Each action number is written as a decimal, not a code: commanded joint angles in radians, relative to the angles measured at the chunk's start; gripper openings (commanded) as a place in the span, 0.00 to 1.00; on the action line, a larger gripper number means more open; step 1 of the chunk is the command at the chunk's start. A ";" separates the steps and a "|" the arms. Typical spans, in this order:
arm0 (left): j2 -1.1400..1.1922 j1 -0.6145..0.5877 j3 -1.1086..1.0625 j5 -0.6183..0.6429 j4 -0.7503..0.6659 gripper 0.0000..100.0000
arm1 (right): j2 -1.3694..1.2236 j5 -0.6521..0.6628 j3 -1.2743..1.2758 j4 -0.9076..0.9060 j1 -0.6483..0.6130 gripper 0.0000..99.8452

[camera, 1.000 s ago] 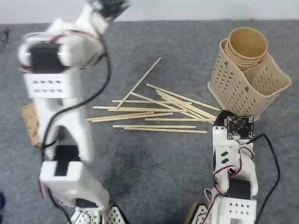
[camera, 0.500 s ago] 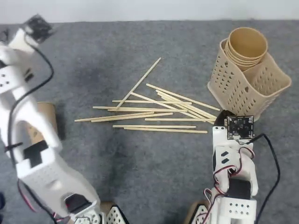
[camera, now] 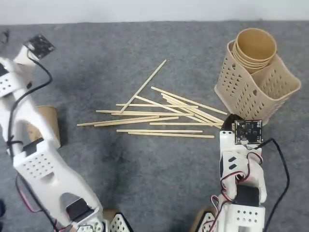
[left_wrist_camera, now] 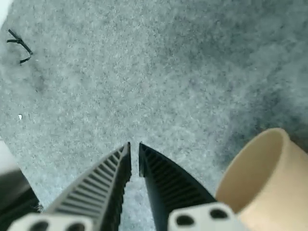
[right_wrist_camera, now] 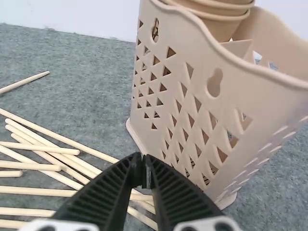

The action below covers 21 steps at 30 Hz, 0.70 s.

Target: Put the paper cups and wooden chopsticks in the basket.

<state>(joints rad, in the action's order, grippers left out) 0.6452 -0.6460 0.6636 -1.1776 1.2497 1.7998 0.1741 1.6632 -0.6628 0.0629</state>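
Across grey carpet (camera: 159, 183) — pale wall (camera: 169, 9) behind — chopsticks (camera: 159, 131) lie scattered

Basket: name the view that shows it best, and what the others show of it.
The high view: it takes in the basket from above, both compartments, with paper cups stacked in one. The right wrist view shows one perforated wall close up, cut by the frame, with cup rims above.

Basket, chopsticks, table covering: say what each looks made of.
The basket looks like moulded plastic, beige and smooth, judging by its evenly cut triangular holes and thin stiff walls. The chopsticks look like bare pale wood, matte, with no visible coating. The table covering seems to be grey felt or short-pile carpet, fuzzy and mottled; which of the two is unclear.
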 commanded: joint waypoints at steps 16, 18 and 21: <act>0.092 -0.071 0.041 -0.373 0.411 0.01 | 0.016 0.012 0.020 0.021 -0.005 0.01; 0.091 -0.071 0.073 -0.408 0.502 0.01 | 0.016 0.012 0.020 0.021 -0.005 0.01; 0.080 -0.072 0.054 -0.411 0.508 0.01 | 0.016 0.012 0.020 0.022 -0.005 0.01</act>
<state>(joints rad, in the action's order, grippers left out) 0.7664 -0.7119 0.6897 -1.5597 1.6947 1.7998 0.1741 1.6632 -0.6628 0.0629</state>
